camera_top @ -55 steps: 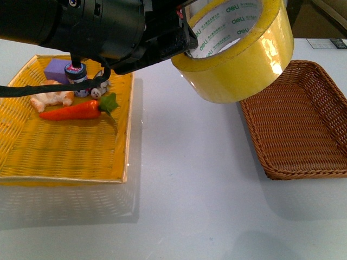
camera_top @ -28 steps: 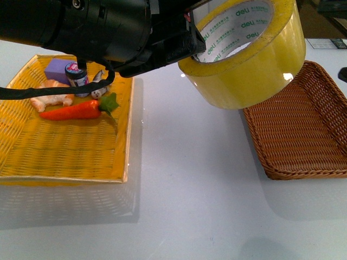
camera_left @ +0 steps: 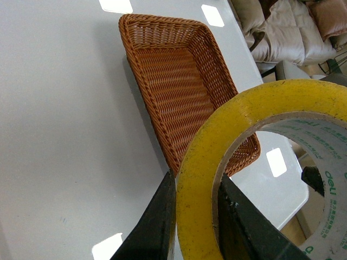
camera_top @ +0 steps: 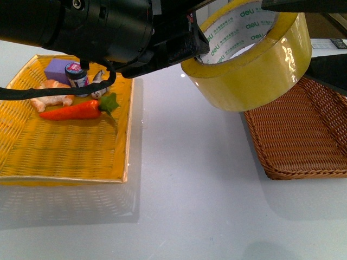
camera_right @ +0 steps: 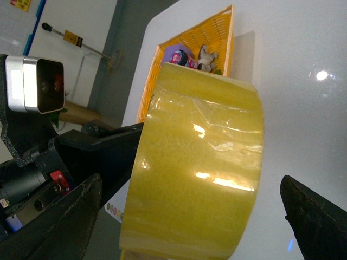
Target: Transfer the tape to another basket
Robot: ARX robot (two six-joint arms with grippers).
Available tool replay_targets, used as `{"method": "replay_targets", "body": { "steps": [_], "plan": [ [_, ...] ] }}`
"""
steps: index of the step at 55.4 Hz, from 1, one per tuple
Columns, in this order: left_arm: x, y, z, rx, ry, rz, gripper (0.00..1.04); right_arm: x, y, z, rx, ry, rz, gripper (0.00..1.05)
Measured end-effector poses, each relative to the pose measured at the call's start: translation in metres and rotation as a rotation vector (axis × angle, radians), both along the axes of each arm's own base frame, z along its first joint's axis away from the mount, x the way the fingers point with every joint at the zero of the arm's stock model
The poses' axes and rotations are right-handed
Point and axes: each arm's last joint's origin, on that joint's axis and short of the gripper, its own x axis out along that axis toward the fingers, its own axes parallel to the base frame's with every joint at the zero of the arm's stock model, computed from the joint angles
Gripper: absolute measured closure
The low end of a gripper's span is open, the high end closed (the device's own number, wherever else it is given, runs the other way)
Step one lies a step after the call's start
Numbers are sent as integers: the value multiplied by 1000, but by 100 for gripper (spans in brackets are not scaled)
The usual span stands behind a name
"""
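Note:
The tape (camera_top: 255, 70), a wide yellow roll with a white core printed in green, hangs in the air above the far left corner of the brown wicker basket (camera_top: 303, 135). My left gripper (camera_top: 194, 51) is shut on the roll's wall, one finger inside the core and one outside, as the left wrist view shows: gripper (camera_left: 195, 216), tape (camera_left: 201, 157), basket (camera_left: 179, 81) empty beneath. My right gripper (camera_right: 190, 216) stands open, its dark fingers (camera_right: 312, 216) wide apart on either side of the tape (camera_right: 200, 162) without touching it. One right finger (camera_top: 331, 70) shows beside the roll.
A flat yellow woven tray (camera_top: 32, 157) at the left holds a toy carrot (camera_top: 76, 110), a purple block (camera_top: 57, 69), a small jar (camera_top: 77, 76) and a pale toy figure (camera_top: 51, 95). White tabletop (camera_top: 190, 179) lies between tray and basket.
The left gripper has carried the tape rightward, toward the brown basket. The right gripper's dark fingers have come into the front view at the top right, flanking the roll.

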Motion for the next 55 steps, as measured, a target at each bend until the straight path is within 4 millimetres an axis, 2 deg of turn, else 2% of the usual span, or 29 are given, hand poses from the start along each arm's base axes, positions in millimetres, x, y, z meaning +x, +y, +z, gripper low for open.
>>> {"method": "replay_targets", "body": {
  "steps": [6, 14, 19, 22, 32, 39, 55],
  "plan": [
    [-1, -1, 0, 0, -1, -6, 90, 3, 3, 0, -1, 10, 8, 10],
    [-1, -3, 0, -4, -3, -15, 90, 5, 6, 2, 1, 9, 17, 30],
    [-2, -3, 1, -9, -6, -21, 90, 6, 7, 4, 9, 17, 7, 49],
    [-1, -3, 1, -9, -12, -22, 90, 7, 7, 4, 21, 32, -2, 55],
    [-1, -3, 2, -13, -17, -23, 89, 7, 8, 4, 32, 42, -6, 56],
    [-2, -3, 5, -29, -24, -27, 65, 7, 8, 3, 31, 41, 10, 57],
    [-12, 5, 27, -65, -93, -19, 22, 8, 7, 3, 31, 42, 4, 58]
  ]
}}
